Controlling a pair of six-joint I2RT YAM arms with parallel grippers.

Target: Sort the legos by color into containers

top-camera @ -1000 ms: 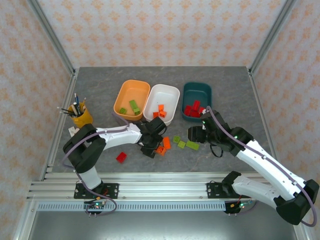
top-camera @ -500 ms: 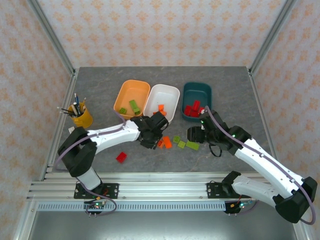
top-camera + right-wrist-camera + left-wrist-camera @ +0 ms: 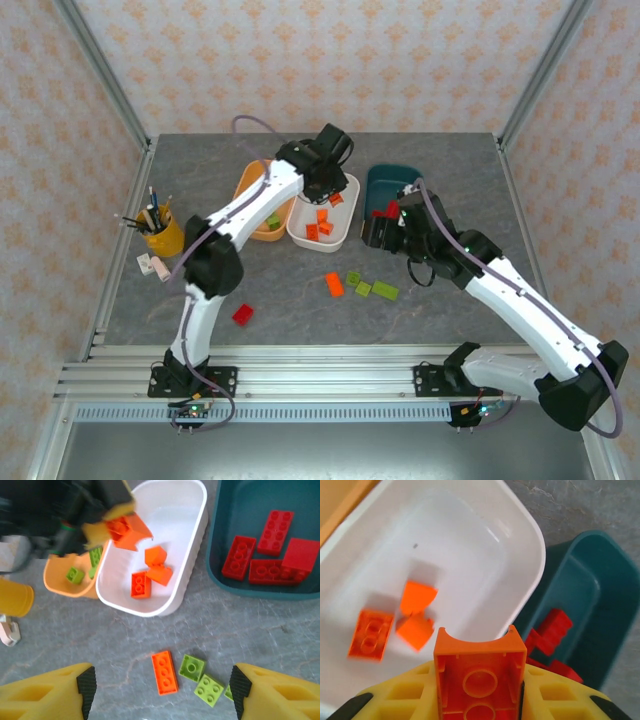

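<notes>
Nearest the arm bases, 1 red brick (image 3: 243, 314) lies alone on the grey table (image 3: 200, 170), well apart from the other loose pieces. A little farther in, at mid-table, a long orange brick (image 3: 165, 672) lies flat just beside 3 lime green bricks (image 3: 192, 667), all studs up except one small green one.

Beyond them the right gripper (image 3: 160, 700) hovers by the near left corner of the dark teal tub (image 3: 217, 575). Its yellow fingers (image 3: 45, 692) are spread wide with nothing between them.

At the left edge of the table stands a yellow pencil cup (image 3: 163, 235) with pens in it.

The 3 tubs sit in a row across the far half of the table. The orange tub (image 3: 60, 582), on the left, holds 2 green bricks (image 3: 75, 574). Just beside it is the white tub (image 3: 187, 575), with 3 orange pieces (image 3: 140, 585) lying toward its near end. The teal tub, on the right and near the white one, holds at least 4 red bricks (image 3: 238, 564), bunched together.

Farthest out, the left gripper (image 3: 480, 700) hangs over the white tub's far end. Its fingers are clamped on a held orange brick (image 3: 480, 675), which sits above the tub and clear of the pieces inside.
</notes>
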